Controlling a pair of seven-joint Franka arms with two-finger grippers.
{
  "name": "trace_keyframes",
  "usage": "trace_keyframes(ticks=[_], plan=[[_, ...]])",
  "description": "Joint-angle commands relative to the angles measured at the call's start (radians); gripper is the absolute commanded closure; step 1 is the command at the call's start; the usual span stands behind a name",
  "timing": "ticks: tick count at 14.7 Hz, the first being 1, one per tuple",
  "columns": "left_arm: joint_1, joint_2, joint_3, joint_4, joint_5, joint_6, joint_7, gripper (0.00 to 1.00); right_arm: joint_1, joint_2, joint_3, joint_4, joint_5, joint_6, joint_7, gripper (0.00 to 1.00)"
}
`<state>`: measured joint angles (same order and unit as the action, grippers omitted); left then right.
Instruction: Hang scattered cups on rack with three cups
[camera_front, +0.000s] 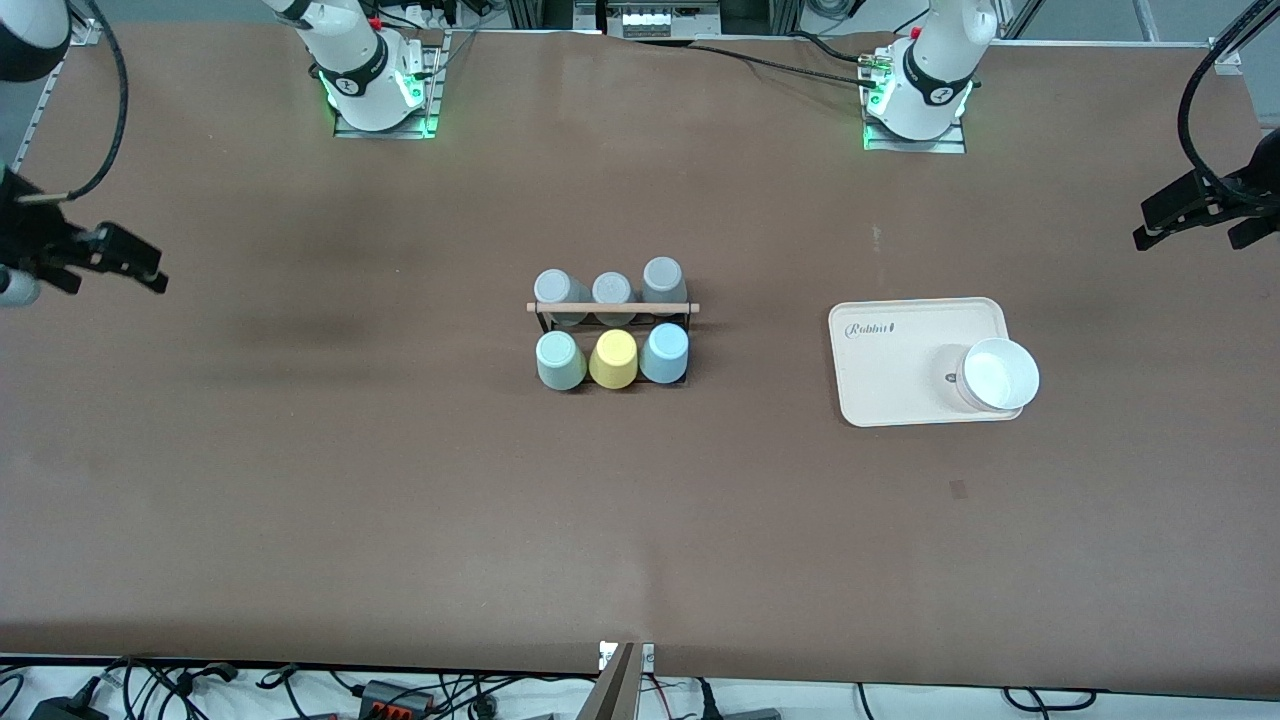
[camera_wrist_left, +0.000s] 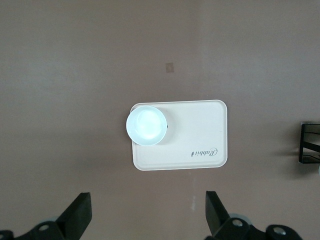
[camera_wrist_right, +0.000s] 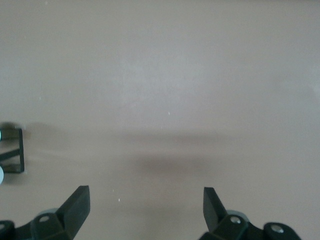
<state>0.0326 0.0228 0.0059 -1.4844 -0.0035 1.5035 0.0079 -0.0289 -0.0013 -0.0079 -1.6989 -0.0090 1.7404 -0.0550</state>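
Front view: my task looks done.
Rack: small black wire-frame rack (camera_front: 612, 322) with a wooden rod, mid-worktop (camera_front: 400, 480).
Cups: pale mint green tumbler (camera_front: 559, 360) and light blue tumbler (camera_front: 665, 353) sit upturned on its nearer row.
Left tool (camera_wrist_left: 146, 216): open, empty, over the cream rectangular tray (camera_wrist_left: 200, 135).
Right tool (camera_wrist_right: 146, 212): open, empty, over bare worktop.
Left to do: nothing that I can see.

Six tumblers: three grey (camera_front: 612, 289), one mint green (camera_front: 560, 360), one yellow (camera_front: 613, 358), one light blue (camera_front: 664, 352). One rack (camera_front: 612, 308), one tray (camera_front: 900, 350), one white bowl (camera_front: 998, 375).
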Motion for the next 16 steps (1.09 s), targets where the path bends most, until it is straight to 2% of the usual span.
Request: trace_keyframes(ticks=[1, 16], plan=[[0.009, -0.001, -0.004, 0.001, -0.01, 0.006, 0.015, 0.0, -0.005, -0.051, 0.006, -0.053, -0.005, 0.011, -0.016, 0.0], [0.009, -0.001, -0.004, 0.003, -0.009, 0.006, 0.014, 0.0, -0.019, -0.049, 0.011, -0.033, 0.003, -0.004, -0.016, 0.0]])
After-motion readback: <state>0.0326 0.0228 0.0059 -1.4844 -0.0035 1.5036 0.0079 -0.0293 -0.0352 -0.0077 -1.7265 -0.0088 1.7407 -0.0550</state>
